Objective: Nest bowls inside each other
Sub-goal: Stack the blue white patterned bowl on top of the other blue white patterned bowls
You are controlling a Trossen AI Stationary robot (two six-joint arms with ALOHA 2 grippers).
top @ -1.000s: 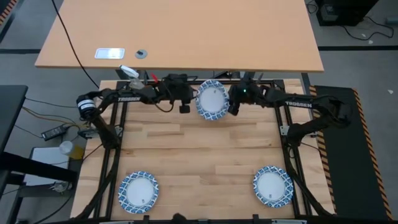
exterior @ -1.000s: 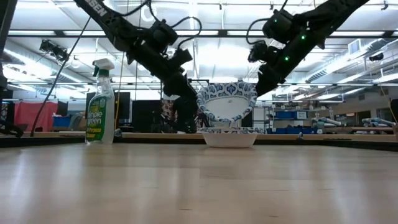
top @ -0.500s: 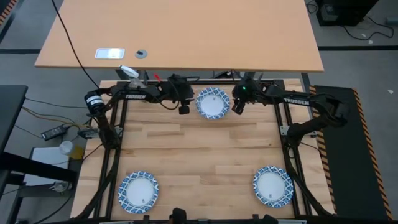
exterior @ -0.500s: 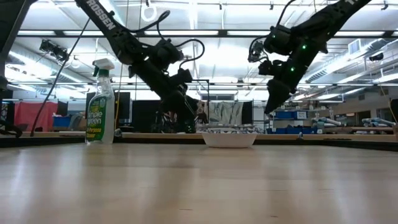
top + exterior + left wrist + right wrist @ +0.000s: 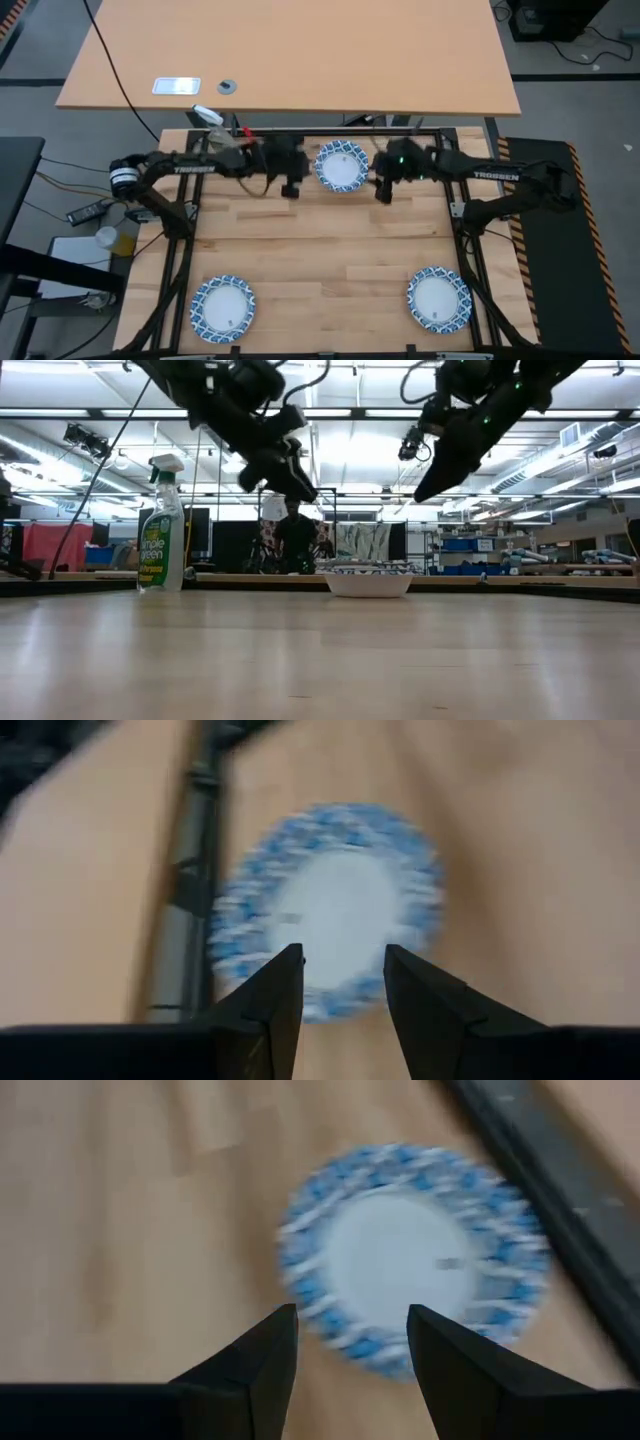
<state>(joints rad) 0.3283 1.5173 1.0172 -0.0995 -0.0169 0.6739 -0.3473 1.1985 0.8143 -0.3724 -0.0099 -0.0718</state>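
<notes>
Wood table (image 5: 320, 240), "Simple Green" spray btl (image 5: 160, 525), bowls (image 5: 341, 166) btwn left hand (image 5: 291, 187) & right hand (image 5: 383, 189), both released.

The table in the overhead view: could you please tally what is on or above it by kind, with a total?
Bowl spots showing blue-and-white rims: 3: far middle, near left, near right. Any bowls stacked within a spot cannot be counted.
Spray bottle: 1
Robot claws: 2: left claw, right claw, both open and empty, either side of the far bowl.
Total: 6
</notes>
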